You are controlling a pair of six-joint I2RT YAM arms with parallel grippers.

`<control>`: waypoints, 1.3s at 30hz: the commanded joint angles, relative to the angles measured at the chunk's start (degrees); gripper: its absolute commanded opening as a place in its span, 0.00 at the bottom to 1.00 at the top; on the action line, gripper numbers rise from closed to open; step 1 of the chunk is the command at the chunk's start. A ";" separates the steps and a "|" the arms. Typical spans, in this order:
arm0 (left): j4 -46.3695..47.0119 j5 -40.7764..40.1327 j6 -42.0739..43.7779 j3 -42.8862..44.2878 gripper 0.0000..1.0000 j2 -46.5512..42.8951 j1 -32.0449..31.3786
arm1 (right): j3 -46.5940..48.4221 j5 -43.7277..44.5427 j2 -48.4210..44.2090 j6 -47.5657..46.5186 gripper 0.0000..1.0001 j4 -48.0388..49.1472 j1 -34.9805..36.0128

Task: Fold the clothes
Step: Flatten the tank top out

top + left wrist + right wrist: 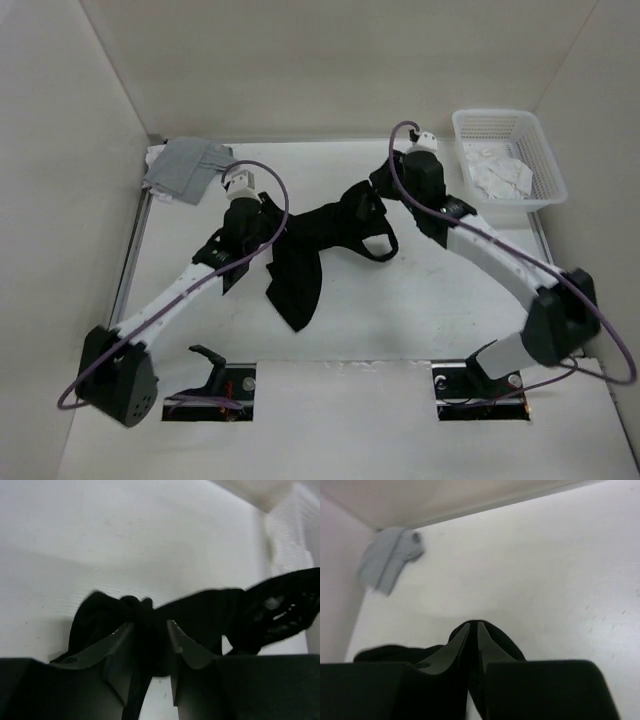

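1. Only the top view shows the whole black top (310,240). It lies in the middle of the table (420,290), stretched between the two grippers, with a long part hanging toward the near edge.
2. The left wrist view shows the left gripper (150,630) from close: its jaws stand a little apart and bunched black cloth fills the gap.
3. The right wrist view shows the right gripper (473,625) with its jaws almost together, pinching the cloth at the tips.
4. Count: one black top, one grey garment (185,165) in the far left corner, one basket (460,140) at far right with a white cloth (500,175) inside, and two arms.
5. The left arm (180,290) reaches forward and to the right. The right arm (500,260) reaches forward and to the left.
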 commanded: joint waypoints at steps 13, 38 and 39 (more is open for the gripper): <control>3.74 -0.56 -5.53 -21.80 0.45 -12.36 7.58 | -23.87 1.89 2.05 13.67 0.21 12.49 25.58; 6.28 -0.21 -5.36 -30.34 0.41 -14.22 9.44 | -8.05 17.72 25.35 22.56 0.07 -9.40 39.41; 6.28 -0.21 -5.18 -30.34 0.41 -13.87 9.26 | -9.63 19.46 23.34 22.83 0.04 -9.58 39.41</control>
